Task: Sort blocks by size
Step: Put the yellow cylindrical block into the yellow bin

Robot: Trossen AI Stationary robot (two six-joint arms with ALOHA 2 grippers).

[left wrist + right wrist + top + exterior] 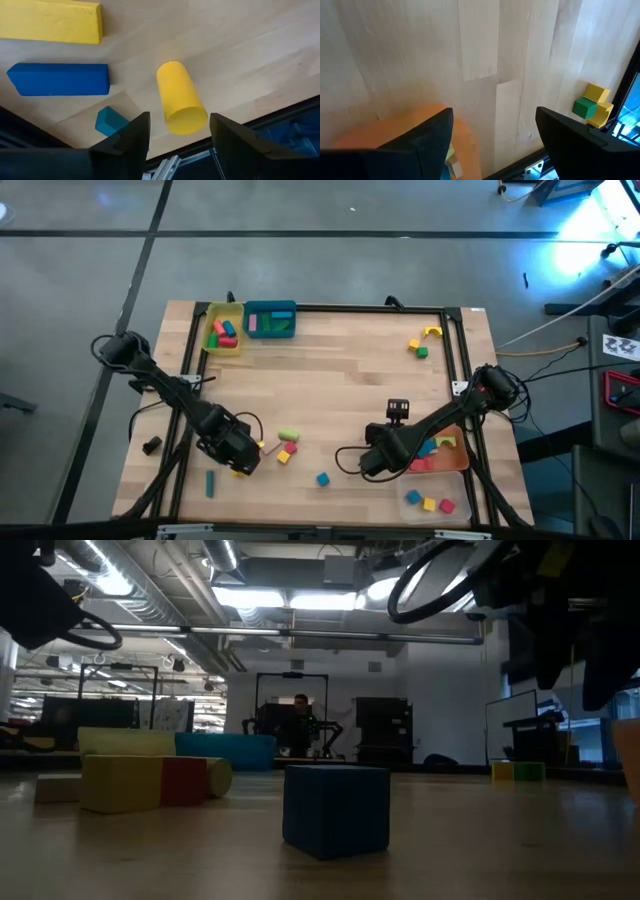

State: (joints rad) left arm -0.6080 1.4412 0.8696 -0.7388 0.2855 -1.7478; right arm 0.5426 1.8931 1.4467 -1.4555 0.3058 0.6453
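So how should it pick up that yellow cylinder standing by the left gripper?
From above, across its round middle. The yellow cylinder stands on one end on the table, so the open left gripper should straddle the curved sides; gripping the flat ends would need a wider spread.

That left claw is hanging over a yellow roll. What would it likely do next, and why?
Probably lower and close. The left pincer is open, its fingers either side of the yellow cylinder, which stands loose on the table near a blue bar, unsorted.
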